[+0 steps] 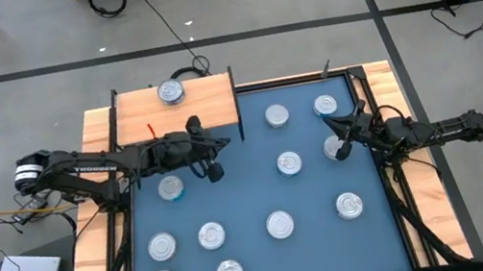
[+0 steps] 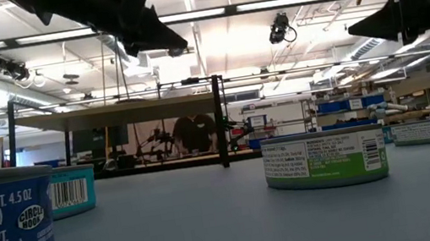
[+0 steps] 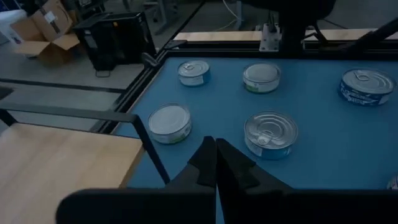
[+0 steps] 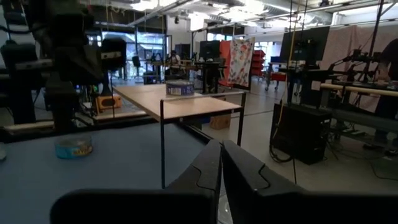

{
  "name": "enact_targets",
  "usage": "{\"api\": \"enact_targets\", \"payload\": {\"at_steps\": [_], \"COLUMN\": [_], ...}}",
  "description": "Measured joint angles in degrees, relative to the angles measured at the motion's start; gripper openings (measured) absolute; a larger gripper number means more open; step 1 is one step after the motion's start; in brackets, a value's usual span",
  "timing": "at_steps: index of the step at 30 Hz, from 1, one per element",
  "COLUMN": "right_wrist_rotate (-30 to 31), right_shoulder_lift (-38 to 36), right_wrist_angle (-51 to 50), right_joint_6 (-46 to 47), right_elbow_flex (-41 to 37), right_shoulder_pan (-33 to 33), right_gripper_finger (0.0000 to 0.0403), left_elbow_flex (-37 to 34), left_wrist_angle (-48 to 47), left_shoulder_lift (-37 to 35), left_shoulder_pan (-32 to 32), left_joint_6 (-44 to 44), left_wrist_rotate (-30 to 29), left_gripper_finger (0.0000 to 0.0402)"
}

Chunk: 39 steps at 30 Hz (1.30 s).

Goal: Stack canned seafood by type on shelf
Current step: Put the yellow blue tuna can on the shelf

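The shelf is a light wood board on thin black legs at the blue table's far left corner, with one tin on it. Several more tins of canned seafood lie over the table, among them one beside the left arm and one in the middle. My left gripper hovers shut and empty just off the shelf's near right corner; its fingers meet above the table. My right gripper hangs shut and empty near two tins at the far right, facing the shelf.
A black metal frame borders the blue table. In the low view, a blue-labelled tin and a green-labelled tin stand close to the camera. Beyond the table are boxes, cables and black equipment on the floor.
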Motion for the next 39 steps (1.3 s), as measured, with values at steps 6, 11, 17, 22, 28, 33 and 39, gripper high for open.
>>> {"api": "enact_targets", "payload": {"at_steps": [6,11,17,22,28,33,39], "right_wrist_rotate": [0.1,-1.0,-1.4,-5.1,-1.4,-2.1,-3.4], "right_shoulder_lift": [0.0,0.0,0.4,0.4,0.6,1.5,5.3], "right_wrist_angle": [4.3,5.6,2.8,2.8,14.1,9.4,-2.1], "right_joint_6": [-8.6,-4.5,-3.5,-3.4,-24.6,-22.3,-8.7], "right_elbow_flex": [0.0,0.0,0.0,0.0,1.2,4.7,4.0], "right_shoulder_pan": [0.0,0.0,-0.3,-0.6,-3.7,-4.9,-4.9], "right_gripper_finger": [0.0027,0.0027,0.0027,0.0006,0.0006,0.0004,0.0002], "left_elbow_flex": [0.0,-2.5,-5.9,-5.9,-5.9,-5.9,-5.8], "left_wrist_angle": [7.0,16.3,30.7,32.7,33.3,31.8,30.8], "left_shoulder_lift": [1.5,5.4,9.6,10.3,10.4,10.4,11.1], "left_shoulder_pan": [0.8,2.4,5.9,7.9,9.5,9.1,8.1], "left_joint_6": [2.5,3.7,3.5,8.7,2.4,6.6,9.0], "left_wrist_rotate": [0.0,0.9,5.1,8.2,8.5,8.9,10.8], "left_gripper_finger": [0.0002,0.0001,0.0001,0.0001,0.0002,0.0002,0.0002]}}
